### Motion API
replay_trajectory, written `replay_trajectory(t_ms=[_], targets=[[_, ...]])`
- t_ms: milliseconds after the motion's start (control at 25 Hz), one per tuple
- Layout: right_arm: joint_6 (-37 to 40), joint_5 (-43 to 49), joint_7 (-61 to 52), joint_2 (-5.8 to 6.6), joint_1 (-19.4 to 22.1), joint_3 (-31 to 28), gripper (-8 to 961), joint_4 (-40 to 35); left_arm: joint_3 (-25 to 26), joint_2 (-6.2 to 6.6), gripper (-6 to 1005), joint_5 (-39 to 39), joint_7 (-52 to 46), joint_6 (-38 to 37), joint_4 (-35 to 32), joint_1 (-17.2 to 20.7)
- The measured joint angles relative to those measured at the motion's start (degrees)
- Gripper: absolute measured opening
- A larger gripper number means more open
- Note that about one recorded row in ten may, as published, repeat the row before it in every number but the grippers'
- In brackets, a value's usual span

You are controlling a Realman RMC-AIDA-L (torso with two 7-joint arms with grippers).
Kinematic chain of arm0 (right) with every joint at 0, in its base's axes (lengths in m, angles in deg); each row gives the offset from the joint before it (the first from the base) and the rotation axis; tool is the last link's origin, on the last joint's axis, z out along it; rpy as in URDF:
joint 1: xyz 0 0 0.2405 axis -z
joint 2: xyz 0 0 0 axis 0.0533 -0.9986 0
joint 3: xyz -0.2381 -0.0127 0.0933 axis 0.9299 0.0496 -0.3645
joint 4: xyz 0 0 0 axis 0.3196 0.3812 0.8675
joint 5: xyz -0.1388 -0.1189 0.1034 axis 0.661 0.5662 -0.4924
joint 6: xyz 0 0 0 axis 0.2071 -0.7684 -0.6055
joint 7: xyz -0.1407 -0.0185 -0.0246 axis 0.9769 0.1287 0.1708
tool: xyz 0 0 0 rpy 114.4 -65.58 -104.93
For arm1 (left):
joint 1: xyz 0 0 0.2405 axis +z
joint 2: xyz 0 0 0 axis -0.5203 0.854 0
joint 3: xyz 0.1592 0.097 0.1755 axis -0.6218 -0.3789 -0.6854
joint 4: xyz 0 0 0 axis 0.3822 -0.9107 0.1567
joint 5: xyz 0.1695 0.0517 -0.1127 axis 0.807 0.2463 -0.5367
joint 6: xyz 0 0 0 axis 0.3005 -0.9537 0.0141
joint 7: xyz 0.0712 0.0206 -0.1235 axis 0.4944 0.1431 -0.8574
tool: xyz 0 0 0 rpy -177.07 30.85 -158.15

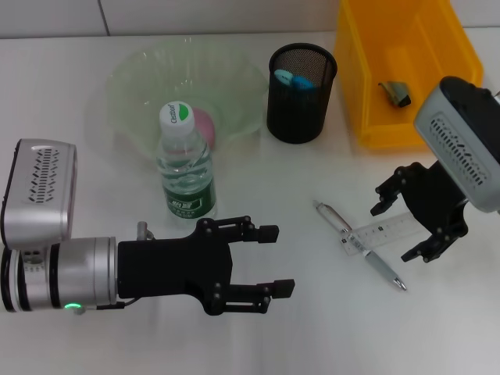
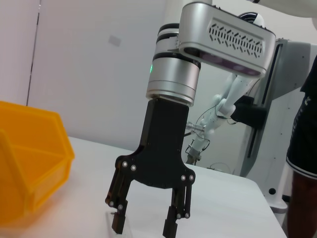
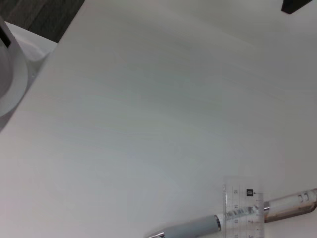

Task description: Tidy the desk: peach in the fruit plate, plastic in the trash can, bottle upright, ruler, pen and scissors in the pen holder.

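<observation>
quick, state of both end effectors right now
Left end effector: open, holding nothing, near the upright bottle.
Right end effector: open, holding nothing, over the ruler lying across the pen.

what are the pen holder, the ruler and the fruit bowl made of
Pen holder: black metal mesh, by its fine see-through grid. Ruler: clear hard plastic, the pen shows through it. Fruit bowl: translucent pale green, ribbed, probably plastic, possibly glass.

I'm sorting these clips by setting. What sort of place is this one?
Probably a lab or office test bench made up as a desk: a plain white table bearing a mesh pen holder, a pen under a clear ruler, and a yellow bin, with bare white walls and robot hardware behind.
</observation>
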Motion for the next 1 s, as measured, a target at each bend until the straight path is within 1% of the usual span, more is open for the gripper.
replay_trajectory(t_ms=[160,560,1000], targets=[[-3.2,0.3,0.8,0.07,-0.6,0.7,740,3.2,0.0,-0.04,770,0.0,0.0,0.4,0.0,0.0],[-6.2,0.3,1.0,0.01,-2.6,0.7,736,8.2,-0.6,-0.16,770,-0.2,0.0,0.8,0.0,-0.2],[-7.4,0.3,1.2,-0.05,-2.9,0.8,732,9.7,-0.7,-0.16,770,-0.3,0.0,0.8,0.0,-0.2]])
